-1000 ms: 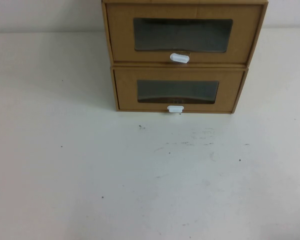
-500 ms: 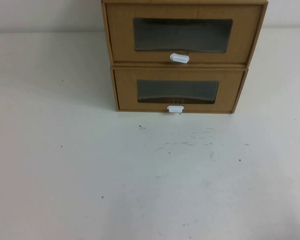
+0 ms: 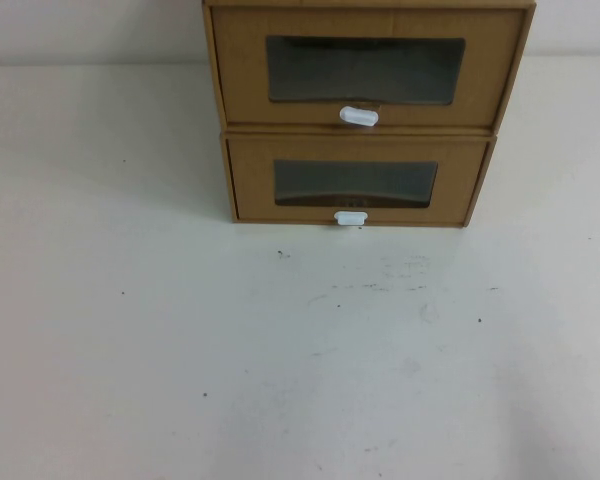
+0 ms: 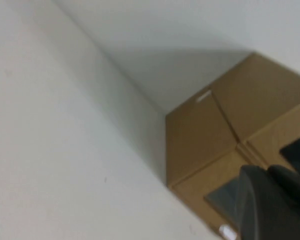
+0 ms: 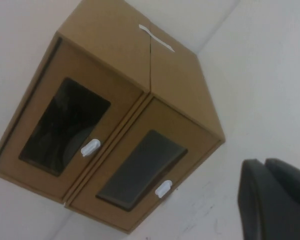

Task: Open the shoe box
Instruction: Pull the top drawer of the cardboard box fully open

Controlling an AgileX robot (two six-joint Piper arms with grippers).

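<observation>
Two brown cardboard shoe boxes stand stacked at the far middle of the table, each with a dark window in its front. The upper box (image 3: 368, 60) carries a white handle (image 3: 359, 116); the lower box (image 3: 355, 185) has its own white handle (image 3: 351, 218). Both fronts sit flush and closed. Neither gripper appears in the high view. In the right wrist view my right gripper (image 5: 264, 162) is shut and empty, hanging well in front of the lower box (image 5: 140, 172). My left gripper (image 4: 267, 170) is also shut and empty, off the left corner of the boxes (image 4: 200, 135).
The white table (image 3: 180, 350) stretches in front of the boxes, with faint scuff marks (image 3: 400, 275) just before the lower one. A pale wall (image 3: 80, 30) rises right behind the stack.
</observation>
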